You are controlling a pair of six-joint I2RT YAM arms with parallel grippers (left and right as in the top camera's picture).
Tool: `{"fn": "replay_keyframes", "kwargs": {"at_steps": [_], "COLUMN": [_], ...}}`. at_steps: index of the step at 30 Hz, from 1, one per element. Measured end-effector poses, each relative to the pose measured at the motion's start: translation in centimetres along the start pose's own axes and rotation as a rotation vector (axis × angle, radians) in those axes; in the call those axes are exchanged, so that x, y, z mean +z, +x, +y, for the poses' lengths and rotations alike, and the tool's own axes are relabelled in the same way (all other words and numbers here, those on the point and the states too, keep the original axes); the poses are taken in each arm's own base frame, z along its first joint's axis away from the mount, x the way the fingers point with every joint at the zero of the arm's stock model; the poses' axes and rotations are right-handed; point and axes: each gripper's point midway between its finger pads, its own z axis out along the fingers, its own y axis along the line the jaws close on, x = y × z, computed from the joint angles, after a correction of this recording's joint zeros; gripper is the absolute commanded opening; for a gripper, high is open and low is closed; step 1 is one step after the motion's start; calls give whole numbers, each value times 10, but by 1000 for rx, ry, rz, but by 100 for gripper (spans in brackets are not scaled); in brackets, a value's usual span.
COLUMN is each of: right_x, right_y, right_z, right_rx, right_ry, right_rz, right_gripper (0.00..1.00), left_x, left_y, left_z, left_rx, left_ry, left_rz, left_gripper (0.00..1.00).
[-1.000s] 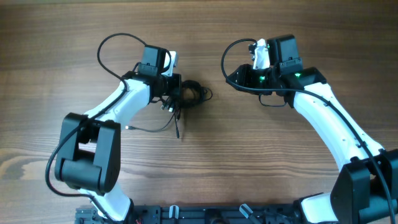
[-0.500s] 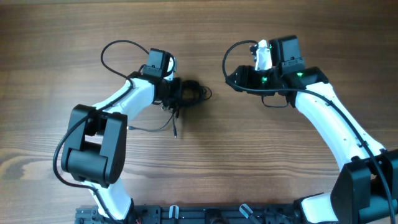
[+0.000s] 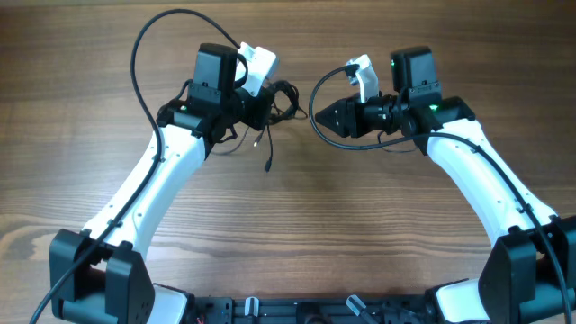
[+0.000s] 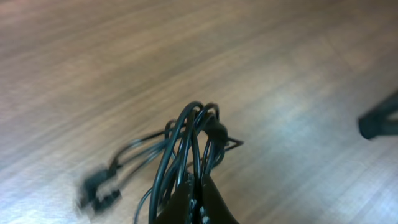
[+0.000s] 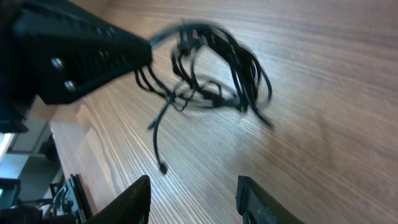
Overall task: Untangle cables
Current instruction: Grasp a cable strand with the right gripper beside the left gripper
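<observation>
The cables [image 3: 283,95] are a tangled bundle of thin black cords, lifted off the wooden table [image 3: 378,234]. My left gripper [image 3: 262,107] is shut on the bundle. In the left wrist view its fingers [image 4: 214,200] pinch several loops of the cables [image 4: 194,134], and blurred plug ends [image 4: 99,186] hang lower left. One loose end [image 3: 268,164] dangles toward the table. My right gripper [image 3: 324,117] points at the bundle from the right, a short gap away, and stands open with nothing between its fingers. In the right wrist view [image 5: 193,205] the cables [image 5: 217,62] hang ahead beside the left gripper [image 5: 81,53].
The arms' own thick black cables [image 3: 317,90] loop above the left wrist [image 3: 148,45] and by the right wrist. A black rail [image 3: 297,310] runs along the table's near edge.
My left gripper has shut on the bundle and raised it up and toward the back. My right gripper has swung left to face the bundle.
</observation>
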Motion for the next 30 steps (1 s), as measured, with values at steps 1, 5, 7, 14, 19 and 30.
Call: {"fn": "replay_keyframes", "kwargs": {"at_steps": [1, 5, 7, 14, 19, 30], "right_x": [0, 0, 0, 16, 19, 96], "right_y": [-4, -6, -5, 4, 8, 15], "right_z": [2, 4, 4, 23, 12, -1], "right_rx": [-13, -53, -119, -350, -367, -663], "right_ry": [-11, -20, -20, -30, 44, 238], "right_rz": [-13, -20, -20, 19, 44, 95], "right_gripper": [42, 43, 43, 40, 39, 45], "left_x": [0, -3, -10, -34, 11, 18], "left_y": [4, 4, 3, 20, 59, 66], "left_z": [-5, -6, 10, 9, 13, 43], "left_rx": [-7, -82, -255, -550, -718, -858], "left_ry": [29, 74, 94, 337, 400, 504], "left_rz": [16, 10, -3, 60, 215, 180], "left_gripper": [4, 4, 4, 4, 4, 4]}}
